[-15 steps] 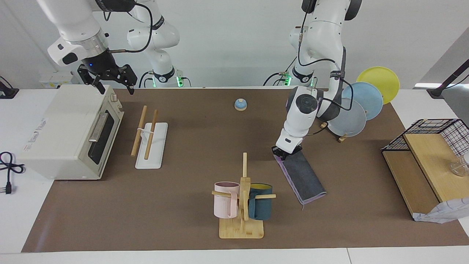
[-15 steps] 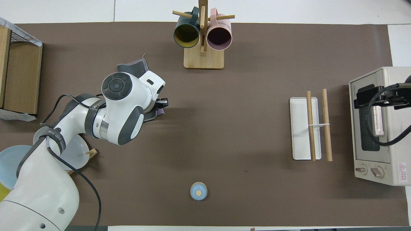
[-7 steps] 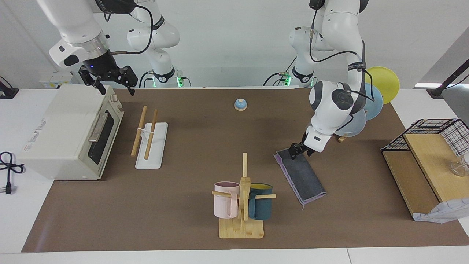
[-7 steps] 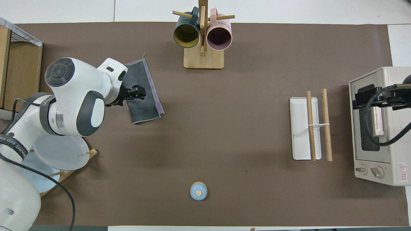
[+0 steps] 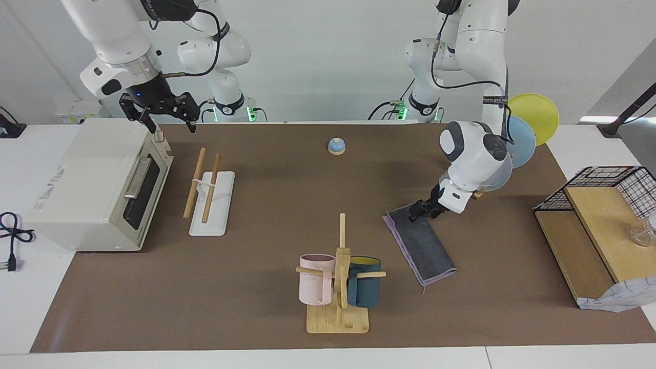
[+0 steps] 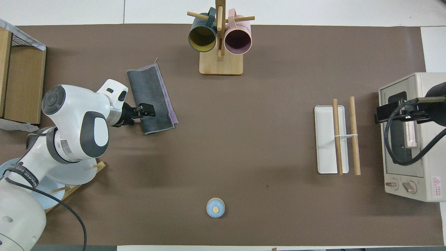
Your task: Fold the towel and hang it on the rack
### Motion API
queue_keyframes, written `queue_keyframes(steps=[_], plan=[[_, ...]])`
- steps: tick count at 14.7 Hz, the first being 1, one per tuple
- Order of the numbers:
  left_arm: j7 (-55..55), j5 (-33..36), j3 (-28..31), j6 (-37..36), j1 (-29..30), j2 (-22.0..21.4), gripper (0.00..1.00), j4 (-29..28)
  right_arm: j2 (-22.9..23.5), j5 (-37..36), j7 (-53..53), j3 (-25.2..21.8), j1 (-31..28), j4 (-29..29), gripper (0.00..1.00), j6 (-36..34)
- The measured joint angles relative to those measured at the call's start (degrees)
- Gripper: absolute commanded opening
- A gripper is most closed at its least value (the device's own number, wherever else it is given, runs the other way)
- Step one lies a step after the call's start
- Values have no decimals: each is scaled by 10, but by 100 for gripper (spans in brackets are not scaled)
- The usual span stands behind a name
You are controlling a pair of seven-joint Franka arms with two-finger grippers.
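The towel [image 5: 421,247] lies folded on the brown mat, dark grey face up with a purple edge showing. It also shows in the overhead view [image 6: 151,99]. My left gripper [image 5: 417,214] is low over the towel's end nearest the robots, pointing down at it, fingers apart and holding nothing; it also shows in the overhead view [image 6: 149,109]. The rack [image 5: 211,205], a white base with two wooden rods, lies toward the right arm's end [image 6: 327,139]. My right gripper [image 5: 168,123] waits open and empty above the toaster oven's top edge [image 6: 397,112].
A mug tree [image 5: 338,287] with a pink and a teal mug stands farther from the robots than the towel. A toaster oven [image 5: 92,184] stands beside the rack. There are also a blue bell [image 5: 336,146], a plate stand [image 5: 523,134], and a wooden shelf with a wire basket [image 5: 589,230].
My left gripper opened at the towel's end, shifted toward the left arm's end and is still low over it. The towel stayed flat. My right gripper shifted slightly toward the rack.
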Motion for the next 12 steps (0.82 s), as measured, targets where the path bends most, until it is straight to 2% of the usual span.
queue_keyframes(steps=[3,4,7,9,12], plan=[[0,-13,-2,7,-1,0,74,-1,-5,0,0,0,3,-9,100,12],[0,-14,-2,8,-2,0,63,-3,-5,0,0,0,3,-9,100,12],[0,-14,-1,9,-2,0,21,-5,-5,0,0,0,3,-10,100,13],[0,-14,0,9,-2,0,0,-5,-5,0,0,0,3,-10,100,13],[0,-15,-1,9,-3,0,0,-6,-5,0,0,0,3,-10,100,13]])
